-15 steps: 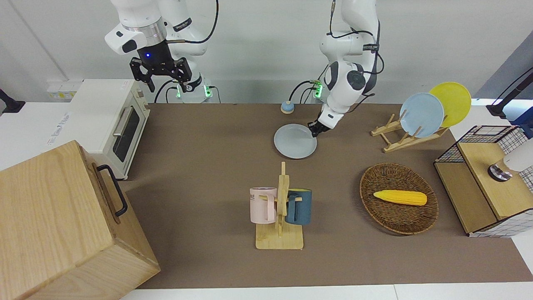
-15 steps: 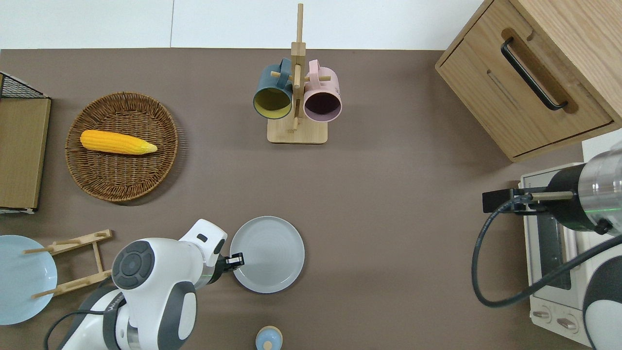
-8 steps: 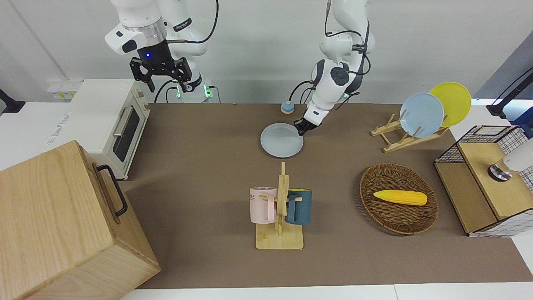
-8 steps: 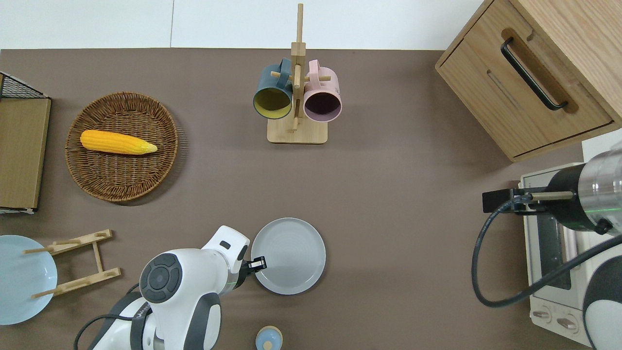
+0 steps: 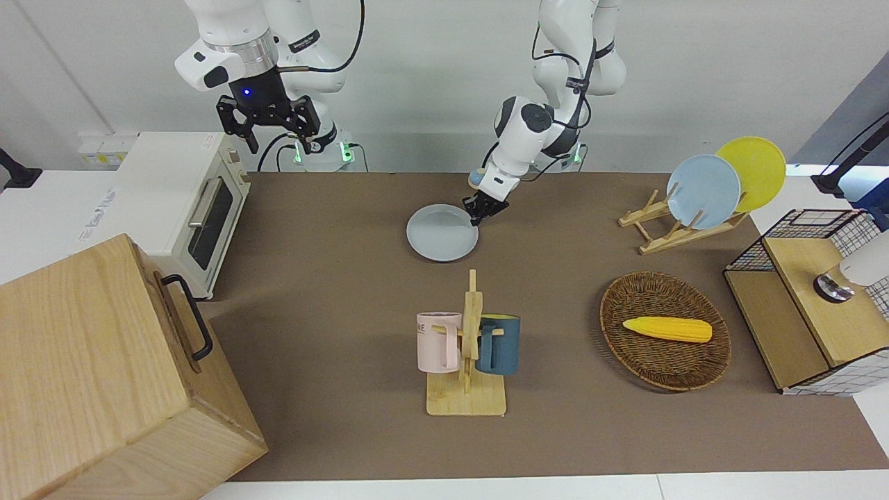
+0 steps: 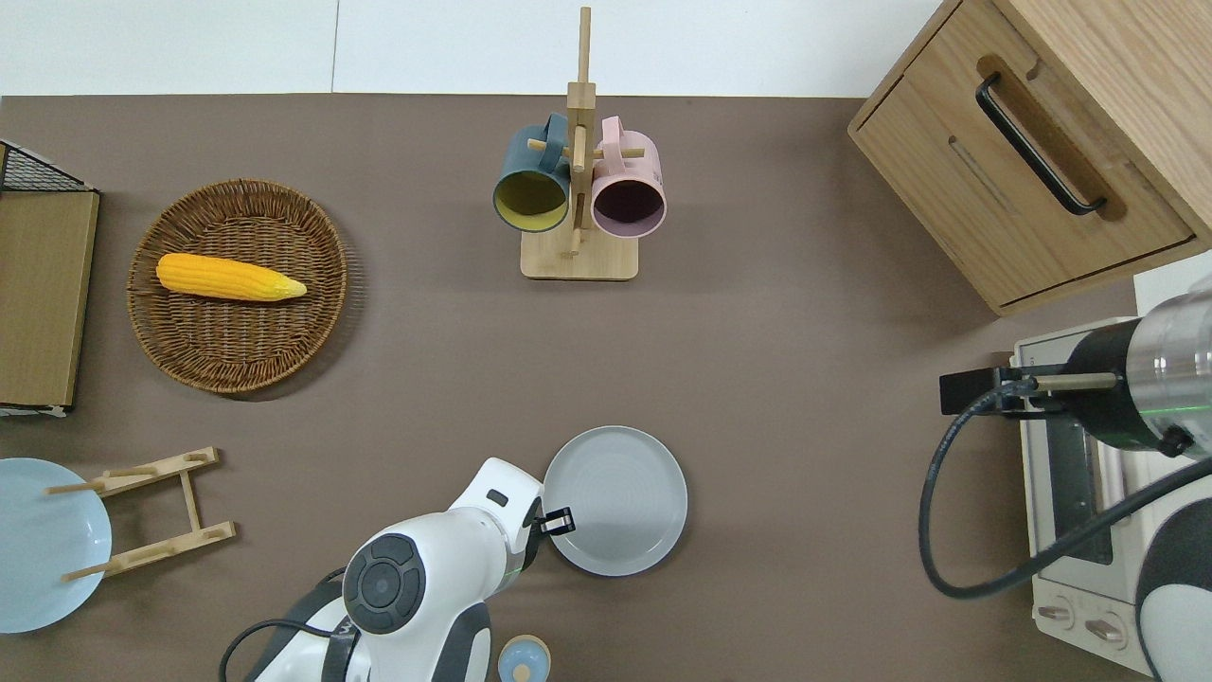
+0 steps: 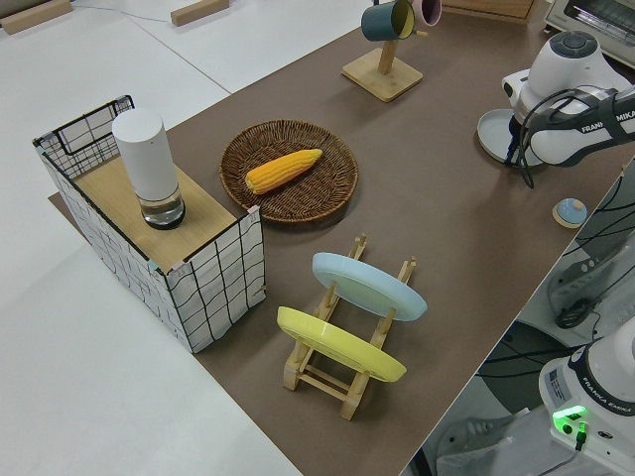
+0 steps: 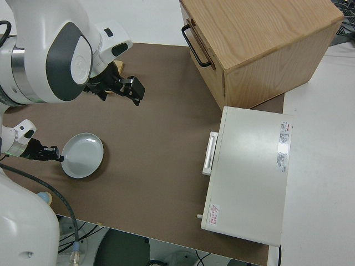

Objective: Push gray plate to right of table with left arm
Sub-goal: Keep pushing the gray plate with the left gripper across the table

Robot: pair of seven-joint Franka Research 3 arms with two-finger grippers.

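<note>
Reading "FRANKA" on left arm [image 7: 575, 74]; pressing narrowed left gripper [image 6: 559, 520] against pale gray plate [image 6: 615, 499], round, shallow, raised-rimmed

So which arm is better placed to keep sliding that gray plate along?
The left. Its gripper is already down at the plate, against the rim on the left arm's end, so it can likely keep pushing. The right gripper is parked.
</note>
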